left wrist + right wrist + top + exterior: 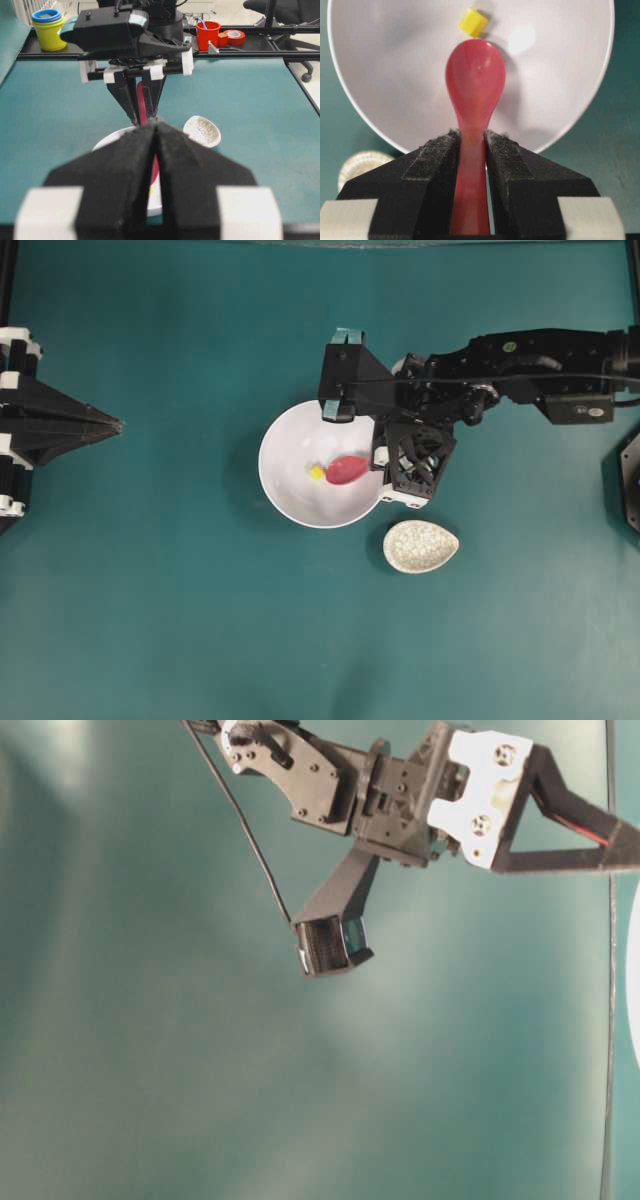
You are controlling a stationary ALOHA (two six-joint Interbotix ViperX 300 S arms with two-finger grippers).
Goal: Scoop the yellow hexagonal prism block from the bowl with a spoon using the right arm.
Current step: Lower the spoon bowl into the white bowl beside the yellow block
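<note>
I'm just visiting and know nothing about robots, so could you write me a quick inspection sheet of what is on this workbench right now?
Surface: teal table, no spills seen.
Job's things: white bowl holds the yellow hexagonal prism block; red-pink spoon has its scoop inside the bowl, tip just short of the block.
Clutter: speckled beige egg-shaped dish beside the bowl.
Grippers: right gripper shut on the spoon's handle; left gripper shut, holding nothing, parked apart.
Cables: a black cable runs along the right arm.
Surroundings: stacked cups, red cup and tape roll behind the table.
</note>
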